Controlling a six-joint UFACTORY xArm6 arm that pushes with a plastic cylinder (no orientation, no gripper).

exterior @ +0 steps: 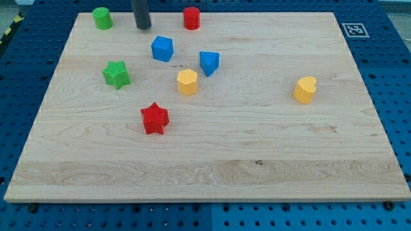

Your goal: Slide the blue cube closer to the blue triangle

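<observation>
The blue cube (162, 49) lies on the wooden board in the upper left-middle. The blue triangle (209, 63) lies a short way to its right and slightly lower, with a gap between them. My tip (142, 27) stands at the view's top, just above and to the left of the blue cube, not touching it.
A yellow hexagon (187, 82) sits just below the gap between the two blue blocks. A green star (117, 74), a red star (154, 118), a green cylinder (101, 18), a red cylinder (191, 18) and a yellow heart-like block (306, 90) also lie on the board (257, 160).
</observation>
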